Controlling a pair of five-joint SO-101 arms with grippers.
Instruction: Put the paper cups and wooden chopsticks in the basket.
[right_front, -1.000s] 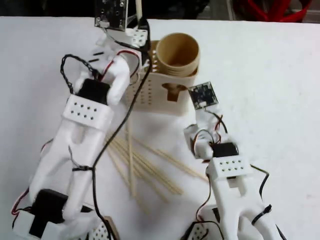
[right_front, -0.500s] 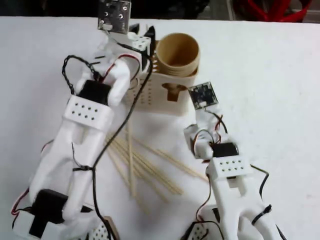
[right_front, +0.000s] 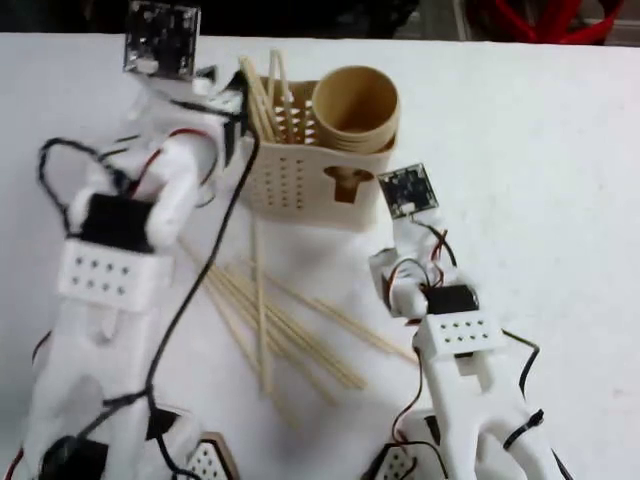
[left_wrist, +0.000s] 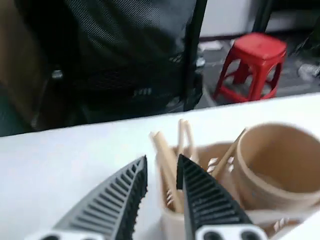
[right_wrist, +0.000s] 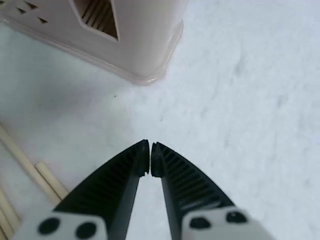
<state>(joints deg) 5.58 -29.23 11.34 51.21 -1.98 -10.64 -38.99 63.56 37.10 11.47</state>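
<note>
- Wooden chopsticks (right_front: 262, 95): some stand in the cream perforated basket (right_front: 300, 185); a loose pile (right_front: 290, 335) lies outside.
- Left gripper (left_wrist: 162, 162) slightly parted, right gripper (right_wrist: 150, 150) closed, both empty.
- Next: pinch loose sticks.

The left arm (right_front: 110, 250) stretches far forward, and the left gripper (left_wrist: 162, 167) has its fingers a narrow gap apart. The right arm (right_front: 455, 340) sits folded. The right gripper (right_wrist: 150, 152) points down with its fingertips touching.

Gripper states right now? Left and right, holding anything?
Left gripper: open, jaws apart, holding nothing.
Right gripper: closed, jaws tip to tip, holding nothing.
</note>
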